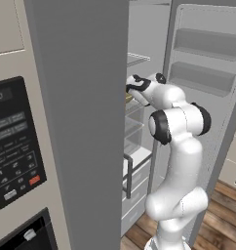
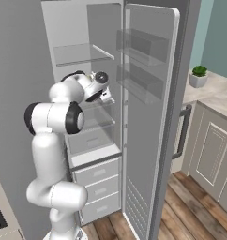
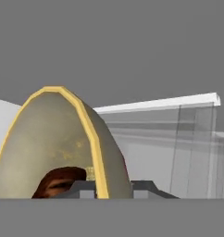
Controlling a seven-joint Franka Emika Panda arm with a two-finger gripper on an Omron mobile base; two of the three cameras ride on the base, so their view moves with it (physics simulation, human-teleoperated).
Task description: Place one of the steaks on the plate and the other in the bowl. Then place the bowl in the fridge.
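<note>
Holding the bowl (image 3: 53, 143) by its yellow rim, the hand (image 3: 115, 189) has one fingertip on each side of the wall, so it reads as clenched on the bowl; the rim curves down between the two dark tips in the hand view. Pinching the wall like that lets the bowl go in edge-on without the hand reaching under it. The dark seared steak (image 3: 58, 182) sits in the bottom of the bowl, low against the near wall, so that part of the task looks done. Bowl appears tilted in the hand view, but that camera rolls with the wrist, so true tilt can't be told.

From the left base view a sliver of yellow-olive (image 1: 129, 98) shows just past the wrist, inside the fridge (image 1: 81, 122) at mid-shelf height. The arm (image 2: 54, 117) is reaching forward into the open compartment. Right door (image 2: 150, 108) is swung wide, its bins see-through. A glass shelf (image 2: 82, 54) sits above the hand and drawers (image 2: 96, 185) below.

Judged stage: last step, bowl inside the fridge but not yet set down. Next is lowering onto a shelf and letting go; the risk is the steak sliding if the bowl tips.
</note>
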